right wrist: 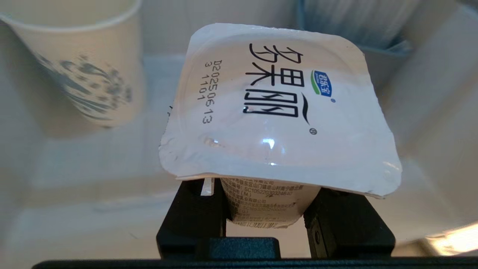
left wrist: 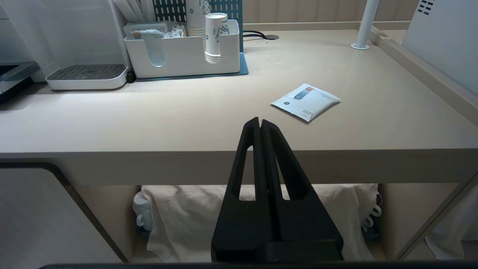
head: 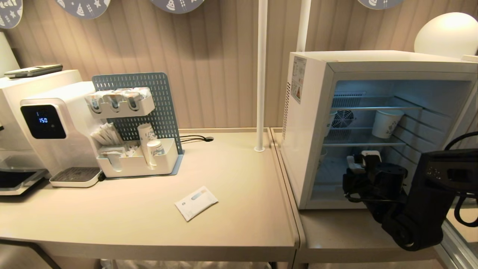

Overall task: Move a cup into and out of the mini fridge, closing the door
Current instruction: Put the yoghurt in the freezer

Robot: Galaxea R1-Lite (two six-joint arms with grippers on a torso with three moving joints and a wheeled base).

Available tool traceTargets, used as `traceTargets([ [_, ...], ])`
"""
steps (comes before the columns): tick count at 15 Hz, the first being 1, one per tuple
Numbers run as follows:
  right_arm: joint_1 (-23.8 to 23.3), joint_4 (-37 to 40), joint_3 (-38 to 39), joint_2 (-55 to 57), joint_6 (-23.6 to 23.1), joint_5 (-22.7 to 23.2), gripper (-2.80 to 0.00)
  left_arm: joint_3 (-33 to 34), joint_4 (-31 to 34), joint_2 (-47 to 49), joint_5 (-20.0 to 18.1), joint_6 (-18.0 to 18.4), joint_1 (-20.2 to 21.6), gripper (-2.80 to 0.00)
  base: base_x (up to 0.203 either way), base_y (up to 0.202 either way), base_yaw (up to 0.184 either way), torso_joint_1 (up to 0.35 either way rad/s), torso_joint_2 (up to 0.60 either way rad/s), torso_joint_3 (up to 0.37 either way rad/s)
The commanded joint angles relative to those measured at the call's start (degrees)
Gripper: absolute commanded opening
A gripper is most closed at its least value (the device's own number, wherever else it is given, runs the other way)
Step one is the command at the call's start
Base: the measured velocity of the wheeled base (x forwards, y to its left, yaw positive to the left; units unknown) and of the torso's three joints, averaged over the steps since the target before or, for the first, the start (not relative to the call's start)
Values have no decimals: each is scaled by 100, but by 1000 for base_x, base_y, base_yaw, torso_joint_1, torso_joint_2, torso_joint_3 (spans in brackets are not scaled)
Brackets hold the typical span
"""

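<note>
While my right end effector (right wrist: 267,209) sits inside the lower part of the mini fridge (head: 310,123), I can see its 2 fingers pinching the body of the cup (right wrist: 276,108) just under the rim, with the foil lid facing the wrist camera. From the head camera the cup (head: 368,155) shows only as a small white shape above the black wrist, below the lower wire shelf. A taller paper cup (head: 386,123) with blue pattern stands on that shelf (a second one (right wrist: 78,71) appears just beside the held cup in the right wrist camera). The door (head: 457,239) is swung open, only its edge visible at the right. My left end effector (left wrist: 260,125) is pressed together, parked low before the tabletop (left wrist: 186,112), where a white sachet (left wrist: 306,101) lies.
</note>
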Motion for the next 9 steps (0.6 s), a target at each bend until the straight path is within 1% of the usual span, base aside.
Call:
traceTargets([
  [1,77,-153,32,289,122,-33,-280,1,0,-6,-2,4,-3,-280,0,0,0,0,0,0],
  [3,107,-174,47,593,256,-56,-280,1,0,2,-2,4,-2,-280,0,0,0,0,0,0],
  [7,110,-176,-370,970,409,-194,-280,1,-8,2,-2,4,-4,-280,0,0,0,0,0,0],
  [9,110,-176,-427,1045,486,-209,-280,1,0,2,-2,4,-3,-280,0,0,0,0,0,0],
])
